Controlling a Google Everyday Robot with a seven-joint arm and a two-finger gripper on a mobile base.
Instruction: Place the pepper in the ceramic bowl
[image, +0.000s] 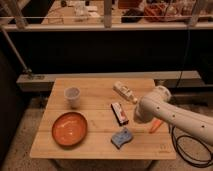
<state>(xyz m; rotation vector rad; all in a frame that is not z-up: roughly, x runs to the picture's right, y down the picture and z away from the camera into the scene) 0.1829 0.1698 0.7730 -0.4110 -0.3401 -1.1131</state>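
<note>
The pale wooden slatted table (97, 116) carries everything. The robot's white, rounded arm (165, 112) reaches in over the table's right edge and hides part of the right side.

The wide, shallow ceramic bowl (70, 129), glossy orange inside with a darker rim, sits empty near the front left corner. Behind it, towards the back left, stands a small white cup (73, 96). A crumpled blue cloth (122, 137) lies near the middle of the front edge. A flat red-and-white packet (119, 112) lies at the table's centre, and a pale wrapped item (125, 93) lies behind it towards the back edge.

The small slender orange-red pepper (155, 125) shows just below the arm's casing, near the right edge and well apart from the bowl. It looks light, smooth and fairly firm, and it tapers. A hold across its thicker middle should slip less than one at the thin tip, and only gentle pressure seems needed.

The gripper (148, 119) is at the arm's end, above and to the left of the pepper and mostly hidden by the casing. I cannot tell how far open it is, but it does not have the pepper.
</note>
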